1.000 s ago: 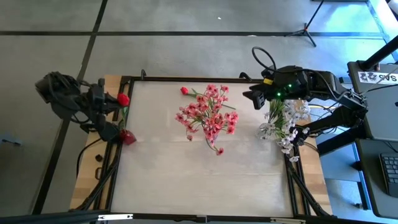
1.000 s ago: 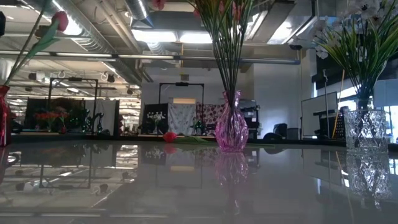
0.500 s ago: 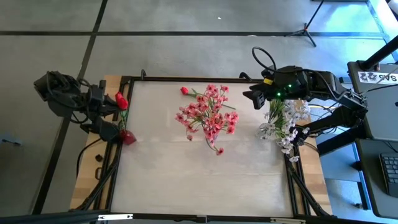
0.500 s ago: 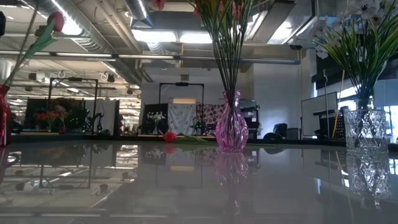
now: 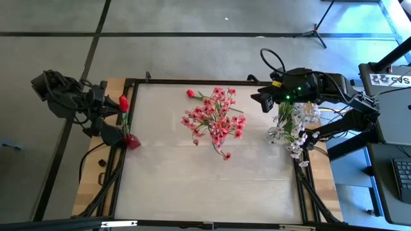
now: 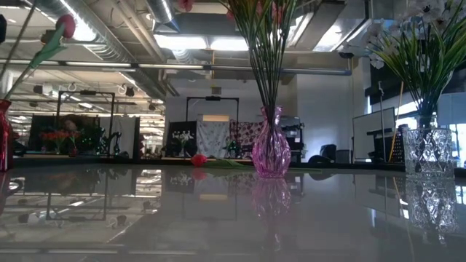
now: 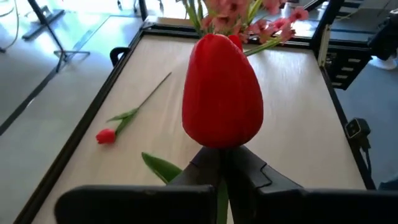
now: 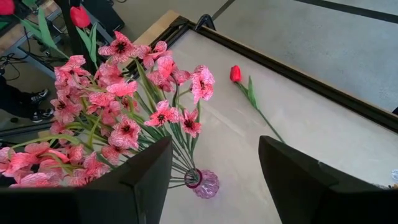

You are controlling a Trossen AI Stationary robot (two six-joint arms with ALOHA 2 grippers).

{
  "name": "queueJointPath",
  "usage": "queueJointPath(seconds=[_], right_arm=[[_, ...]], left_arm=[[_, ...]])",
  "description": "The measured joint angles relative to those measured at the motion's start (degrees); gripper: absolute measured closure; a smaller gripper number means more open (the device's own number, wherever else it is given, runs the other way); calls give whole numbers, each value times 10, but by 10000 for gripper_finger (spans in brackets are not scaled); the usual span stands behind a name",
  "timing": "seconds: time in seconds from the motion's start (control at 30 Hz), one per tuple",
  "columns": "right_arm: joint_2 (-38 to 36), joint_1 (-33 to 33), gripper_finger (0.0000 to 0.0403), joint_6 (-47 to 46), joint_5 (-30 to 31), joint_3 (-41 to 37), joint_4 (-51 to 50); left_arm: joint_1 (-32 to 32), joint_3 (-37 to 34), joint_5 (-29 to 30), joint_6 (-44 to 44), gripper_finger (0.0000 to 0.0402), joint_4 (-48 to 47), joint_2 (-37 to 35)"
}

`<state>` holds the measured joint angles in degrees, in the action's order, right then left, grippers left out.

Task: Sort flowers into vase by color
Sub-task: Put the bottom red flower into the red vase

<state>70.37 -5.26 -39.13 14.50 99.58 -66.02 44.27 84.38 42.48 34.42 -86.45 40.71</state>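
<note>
- We are seeing the left gripper (image 7: 221, 165) pinching the stem of a red bud (image 7: 222, 92) right under the blossom, its fingers nearly closed together around the thin stem.
- In the high view, that left gripper (image 5: 106, 112) is hovering over the table's left edge, with the held red bud (image 5: 123, 102) just beside it and the red vase (image 5: 132, 142) standing just below it, the green stem running down toward the vase.
- Farther out from the left gripper, a second red bud (image 7: 106, 135) is lying flat on the table (image 7: 292, 118) on its long stem.
- Beyond that, we are seeing the pink vase (image 5: 225, 153) near the table's middle, holding the pink flowers (image 5: 215, 119).
- The right gripper (image 8: 214, 171) is hanging with its fingers spread wide and nothing between them, looking down on the pink flowers (image 8: 118, 106) and the pink vase (image 8: 204, 183).
- In the high view, the right gripper (image 5: 264, 102) is waiting over the table's right side, just beside the white flowers (image 5: 292, 125) in the clear vase (image 6: 428, 153).
</note>
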Motion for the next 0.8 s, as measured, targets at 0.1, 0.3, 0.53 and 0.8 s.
queueJointPath(seconds=[0.1,0.3,0.53,0.8], right_arm=[[0,0,164,-1,0,0,0],[0,0,164,-1,0,0,0],[0,0,164,-1,0,0,0],[0,0,164,13,-1,0,-1]], left_arm=[[0,-8,0,14,392,0,-2],[0,-62,0,41,392,3,-13],[0,-158,-3,127,392,3,-45],[0,-198,-63,209,380,-22,-48]])
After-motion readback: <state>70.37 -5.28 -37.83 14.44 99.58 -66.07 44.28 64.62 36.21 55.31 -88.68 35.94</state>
